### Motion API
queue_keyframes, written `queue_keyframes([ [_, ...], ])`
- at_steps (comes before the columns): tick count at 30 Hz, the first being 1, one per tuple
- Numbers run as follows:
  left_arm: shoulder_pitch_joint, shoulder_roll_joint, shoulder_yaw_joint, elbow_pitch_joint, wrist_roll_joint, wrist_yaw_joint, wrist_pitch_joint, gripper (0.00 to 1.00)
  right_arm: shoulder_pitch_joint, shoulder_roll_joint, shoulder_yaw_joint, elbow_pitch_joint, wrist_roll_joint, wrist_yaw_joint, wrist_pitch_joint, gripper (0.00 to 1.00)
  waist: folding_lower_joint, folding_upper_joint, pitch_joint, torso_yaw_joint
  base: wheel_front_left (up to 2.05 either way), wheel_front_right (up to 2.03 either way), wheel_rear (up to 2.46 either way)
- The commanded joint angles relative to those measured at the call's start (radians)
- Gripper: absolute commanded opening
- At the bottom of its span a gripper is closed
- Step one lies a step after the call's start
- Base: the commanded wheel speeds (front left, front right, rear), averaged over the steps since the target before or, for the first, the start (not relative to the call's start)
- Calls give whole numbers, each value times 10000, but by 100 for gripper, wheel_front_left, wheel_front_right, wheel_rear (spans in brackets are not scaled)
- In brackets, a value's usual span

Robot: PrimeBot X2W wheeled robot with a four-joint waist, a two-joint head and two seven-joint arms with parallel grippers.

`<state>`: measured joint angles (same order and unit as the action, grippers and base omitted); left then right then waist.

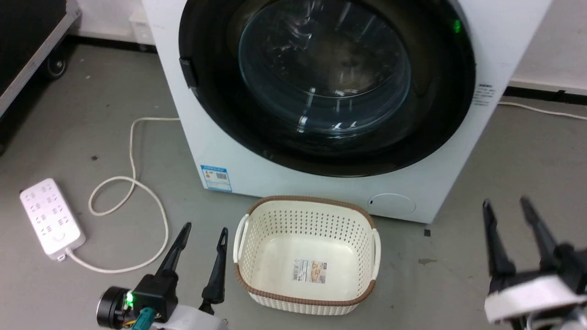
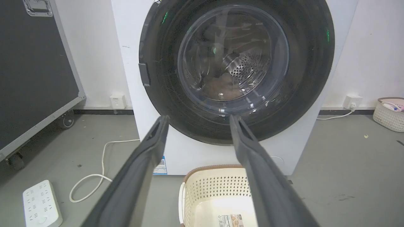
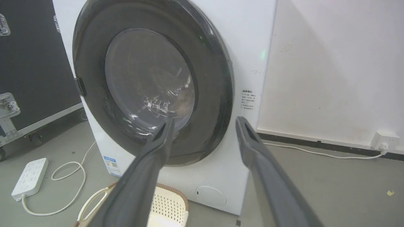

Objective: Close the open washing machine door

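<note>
The washing machine [image 1: 275, 174] is a big white box standing on the grey floor straight ahead. Its door [image 1: 325, 68], a black-rimmed disc with a bulging glass bowl, lies flat against the machine's front, with its latch tab at the left rim. Through the glass of the door [image 2: 233, 60] I see the perforated drum and a brownish lump inside. My left gripper [image 1: 204, 229] is open and empty, low at the left and well short of the machine. My right gripper [image 1: 505, 201] is open and empty at the lower right. The door [image 3: 148, 85] sits beyond both fingers in the right wrist view.
A cream perforated basket [image 1: 305, 200] with a brown rim sits on the floor right before the machine, between my arms. A white power strip [image 1: 51, 217] and its looping cable [image 1: 133, 183] lie at the left. A black wheeled case [image 2: 31, 78] stands further left. Another basket [image 2: 389, 113] stands by the right wall.
</note>
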<state>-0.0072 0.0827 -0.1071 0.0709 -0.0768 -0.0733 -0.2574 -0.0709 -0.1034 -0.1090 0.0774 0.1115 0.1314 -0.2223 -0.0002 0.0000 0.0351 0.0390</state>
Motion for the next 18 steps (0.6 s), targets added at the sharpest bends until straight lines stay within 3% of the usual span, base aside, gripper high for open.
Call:
queue_keyframes([
  [1, 142, -7, 73, 85, -148, -1, -43, 100, 320, 177, -168, -80, -85, -7, -60, 100, 2, 0, -125, -111, 0, 0, 0],
  [15, 314, -203, 374, 1073, -569, 248, -43, 100, 1509, 530, 344, 490, -341, -7, -278, 100, 2, 0, -427, -279, 0, 0, 0],
  [16, 248, -167, 342, 1057, -522, 190, 3, 0, 1340, 495, 336, 467, -399, 0, -220, 0, 2, 0, -428, -280, 0, 0, 0],
  [18, 247, -156, 331, 1053, -519, 187, 21, 0, 1329, 493, 335, 463, -404, 0, -198, 0, 2, 0, -430, -280, 0, 0, 0],
])
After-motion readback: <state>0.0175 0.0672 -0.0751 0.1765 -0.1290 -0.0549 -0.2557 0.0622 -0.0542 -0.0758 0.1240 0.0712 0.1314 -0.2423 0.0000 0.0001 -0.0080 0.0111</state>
